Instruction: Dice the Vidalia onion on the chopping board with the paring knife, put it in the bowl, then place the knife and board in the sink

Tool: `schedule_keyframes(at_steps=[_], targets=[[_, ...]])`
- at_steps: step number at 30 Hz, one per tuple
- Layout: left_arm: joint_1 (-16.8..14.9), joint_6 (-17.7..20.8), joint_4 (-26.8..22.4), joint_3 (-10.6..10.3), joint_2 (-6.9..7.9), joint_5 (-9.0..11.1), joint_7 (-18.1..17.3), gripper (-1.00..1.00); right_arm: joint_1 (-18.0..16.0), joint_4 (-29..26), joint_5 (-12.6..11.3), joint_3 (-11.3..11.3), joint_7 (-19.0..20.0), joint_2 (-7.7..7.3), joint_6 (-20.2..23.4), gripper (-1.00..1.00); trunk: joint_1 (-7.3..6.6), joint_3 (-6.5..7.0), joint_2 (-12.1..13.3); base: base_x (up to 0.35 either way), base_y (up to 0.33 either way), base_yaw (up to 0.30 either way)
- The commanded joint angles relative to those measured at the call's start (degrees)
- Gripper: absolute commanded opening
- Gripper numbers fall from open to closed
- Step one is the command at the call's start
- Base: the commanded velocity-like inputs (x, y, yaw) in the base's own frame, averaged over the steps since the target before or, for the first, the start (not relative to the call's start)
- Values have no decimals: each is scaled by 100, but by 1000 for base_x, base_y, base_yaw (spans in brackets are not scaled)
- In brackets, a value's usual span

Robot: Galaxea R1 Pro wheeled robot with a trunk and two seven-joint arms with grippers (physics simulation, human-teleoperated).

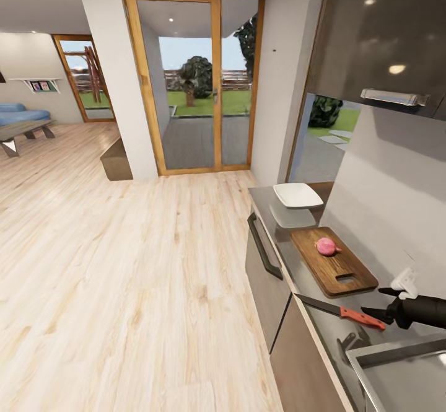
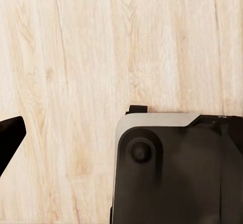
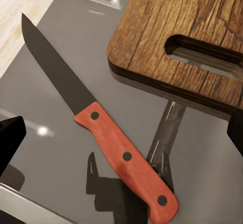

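Note:
The pinkish-red Vidalia onion [image 1: 327, 246] rests on the brown chopping board [image 1: 334, 262], which lies on the dark countertop [image 1: 322, 333]. Beyond the board stands the white square bowl [image 1: 297, 194]. Between the board and the sink [image 1: 396, 365] lies the paring knife [image 1: 344, 312], red handle toward the sink. My right gripper [image 1: 379, 302] is open just above the handle. In the right wrist view the knife [image 3: 109, 140] lies flat between the spread fingers of the gripper [image 3: 126, 130], with the board's slot end [image 3: 187, 37] beside it. My left gripper [image 2: 121, 133] hangs over the floor, one fingertip [image 2: 10, 135] showing.
Dark cabinets with a long handle [image 1: 264, 246] run under the countertop, and an upper cabinet [image 1: 384, 28] hangs above it. The dark shadow of my right gripper lies at the sink's corner. Wide wooden floor [image 1: 124, 263] stretches to the left toward a glass door [image 1: 195, 77].

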Motion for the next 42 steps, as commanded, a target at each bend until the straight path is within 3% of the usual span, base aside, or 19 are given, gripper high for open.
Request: schedule_keyframes(at_steps=[1,30,33,37,42], targets=[[-7,-30,15,-51,-3,58,10,100,-7,-2,26,-4,31,2,60,100,3,-12,-12,0,0,0],[-7,-30,15,-51,-3,58,10,100,-7,222,177,49,-276,52,-56,100,3,-12,-12,0,0,0],[-7,-30,16,-51,-3,58,10,100,-7,223,180,213,-278,91,-56,100,3,-12,-12,0,0,0],[-7,-30,17,-51,-3,58,10,100,-7,223,185,625,-278,116,-90,100,3,-12,-12,0,0,0],[-7,-30,12,-51,-3,58,10,100,-7,223,186,709,-278,120,-135,100,3,-12,-12,0,0,0]])
